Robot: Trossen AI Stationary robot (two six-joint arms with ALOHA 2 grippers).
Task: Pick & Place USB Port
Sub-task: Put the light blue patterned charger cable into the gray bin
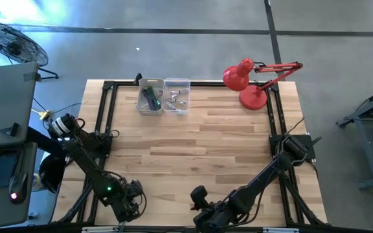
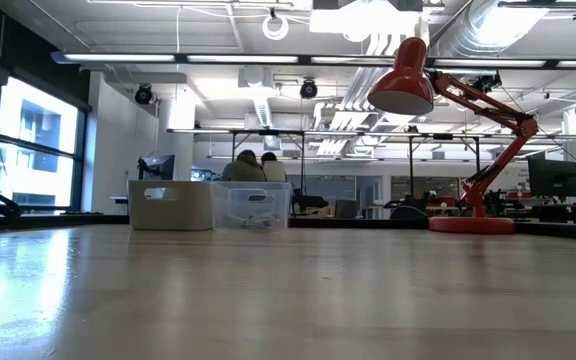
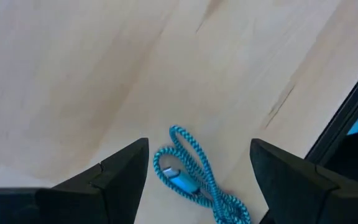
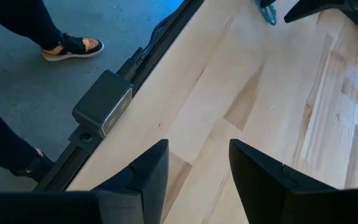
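Wood planks make up the table (image 1: 206,142), and grey floor lies all around it. From above, I count two small bins side by side at 12 o'clock on the table: the left bin (image 1: 150,96) holds dark and green cords, and the right bin (image 1: 177,96) holds small pale bits. One red lamp (image 1: 251,81) stands at about 1 o'clock. Two dark arms reach in from the left and right sides, the left gripper (image 1: 129,206) at about 7 o'clock and the right gripper (image 1: 201,208) just right of 6 o'clock, near each other but apart. One round fan (image 1: 8,40) sits on the floor far off at 10 o'clock. From table height, the two bins (image 2: 211,205) stand far back, a little left of the middle, and the red lamp (image 2: 448,130) leans over on the right. Behind the bins two people sit in the room. No arm shows in this view. I can read no writing anywhere. In the left wrist view, the two dark fingers are spread wide apart and hold nothing. One blue braided USB cable (image 3: 194,177) lies coiled on the wood right between them, with its light blue plug (image 3: 180,182) showing. In the right wrist view, the right gripper's fingers are also apart and empty, over bare wood near the table edge. One grey box (image 4: 103,103) is fixed on the black rail. One sandal (image 4: 73,46) on a person's foot shows on the floor, and a bit of the blue cable (image 4: 265,11) peeks in by the other gripper.
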